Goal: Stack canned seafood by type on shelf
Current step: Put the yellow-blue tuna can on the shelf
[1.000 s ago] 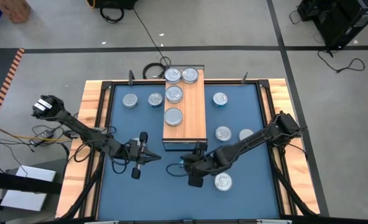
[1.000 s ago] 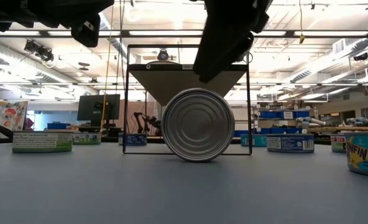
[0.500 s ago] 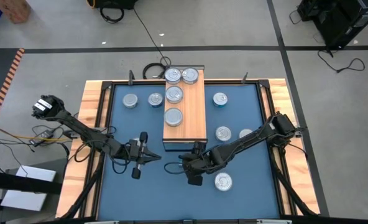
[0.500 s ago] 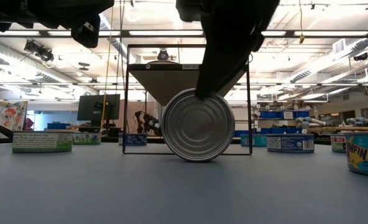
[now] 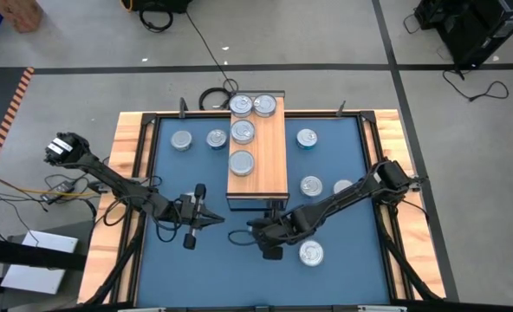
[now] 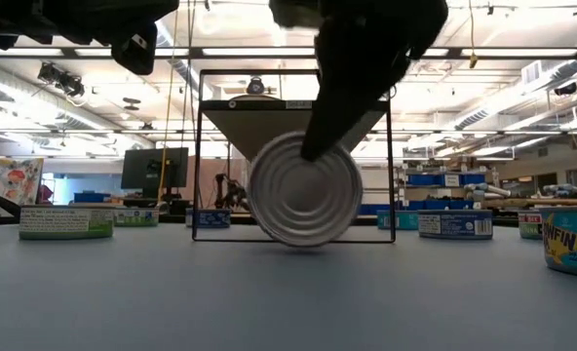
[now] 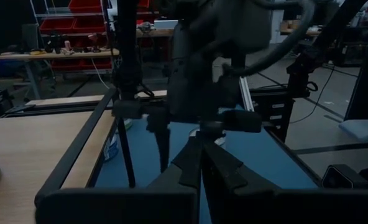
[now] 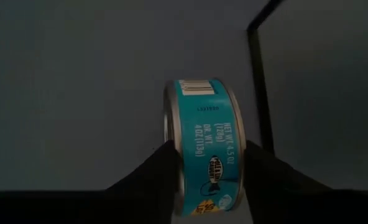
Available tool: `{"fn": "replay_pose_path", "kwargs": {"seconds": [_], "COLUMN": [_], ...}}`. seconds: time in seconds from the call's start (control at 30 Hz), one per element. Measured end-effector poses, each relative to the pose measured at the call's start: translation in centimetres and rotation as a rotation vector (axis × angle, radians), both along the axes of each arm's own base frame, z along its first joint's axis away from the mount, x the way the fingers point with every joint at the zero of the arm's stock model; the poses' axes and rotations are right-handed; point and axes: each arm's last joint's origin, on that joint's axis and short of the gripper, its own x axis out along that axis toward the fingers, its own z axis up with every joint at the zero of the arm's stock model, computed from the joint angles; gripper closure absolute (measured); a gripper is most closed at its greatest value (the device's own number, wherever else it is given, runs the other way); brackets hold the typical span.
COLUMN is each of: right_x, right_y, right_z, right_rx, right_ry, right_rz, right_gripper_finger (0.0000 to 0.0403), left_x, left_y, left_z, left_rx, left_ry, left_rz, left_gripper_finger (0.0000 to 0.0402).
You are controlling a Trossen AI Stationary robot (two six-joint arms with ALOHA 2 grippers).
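Note:
A teal-sided seafood tin (image 8: 206, 163) stands on its edge on the blue mat (image 5: 204, 260), near the shelf's near end, silver lid (image 6: 303, 190) facing the low camera. My right gripper (image 8: 206, 155) comes down over it and is shut on it. The shelf (image 5: 269, 165), a wooden block, carries several silver-lidded tins (image 5: 242, 132). My left gripper (image 5: 213, 217) hovers shut and level to the left of the standing tin, touching nothing. My right gripper pinches the tin across its two flat faces, one finger (image 8: 153, 177) on the lid side and the other finger (image 8: 265, 177) on the bottom. The fingers slant down from the table's right side. The tin stays upright on edge, teal wall (image 8: 212, 124) facing the wrist; whether its lower rim still touches the mat I cannot tell.
Loose tins lie flat on the mat: two left of the shelf (image 5: 181, 140), one far right (image 5: 306, 139), two right of the shelf (image 5: 310, 186), one near the front (image 5: 311, 253). A black wire frame (image 6: 293, 156) stands behind the tin.
My right gripper has sunk a little, coming down over the standing tin and taking hold of it. The tin has shifted slightly to the left and up in the low view and stays on edge.

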Motion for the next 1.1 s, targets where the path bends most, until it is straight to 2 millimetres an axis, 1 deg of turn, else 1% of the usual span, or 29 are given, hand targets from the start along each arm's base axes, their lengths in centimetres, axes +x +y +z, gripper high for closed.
{"fn": "replay_pose_path", "kwargs": {"seconds": [0.13,0.3,0.43,0.53,0.6,0.67,0.77,0.83,0.97,1.1], "right_x": [0.2,0.2,-0.7,-1.8,-2.2,-2.4,-2.5,-2.5,-2.4,-2.0], "right_y": [1.3,3.3,4.6,4.8,4.2,3.2,1.5,0.1,-2.8,-5.5], "right_z": [1.8,5.9,9.7,12.2,13.4,14.0,14.3,14.3,13.8,12.8], "right_rx": [-0.012,-0.064,-0.198,-0.378,-0.496,-0.639,-0.842,-0.938,-1.036,-1.09], "right_ry": [-0.03,-0.086,-0.129,-0.154,-0.162,-0.148,-0.1,-0.049,0.04,0.121], "right_rz": [0.081,0.173,0.196,0.158,0.109,0.067,0.017,-0.015,-0.087,-0.137], "right_gripper_finger": [0.0258,0.0258,0.0258,0.0258,0.0258,0.0257,0.0257,0.0258,0.0258,0.0258], "left_x": [0.0,0.0,0.0,0.0,0.0,0.0,0.0,0.0,0.0,0.0], "left_y": [0.0,0.0,0.0,0.0,0.0,0.0,0.0,0.0,0.0,0.0], "left_z": [0.0,0.0,0.0,0.0,0.0,0.0,0.0,0.0,0.0,0.0], "left_rx": [0.0,-0.002,-0.002,-0.001,-0.001,-0.001,-0.001,-0.001,0.0,0.004], "left_ry": [0.0,0.0,0.0,0.0,0.0,0.0,0.0,0.0,0.0,0.003], "left_rz": [0.0,0.0,0.0,0.0,0.0,0.0,0.0,0.0,0.0,0.0], "left_gripper_finger": [0.0387,0.0387,0.0387,0.0387,0.0387,0.0387,0.0387,0.0387,0.0387,0.0387]}}
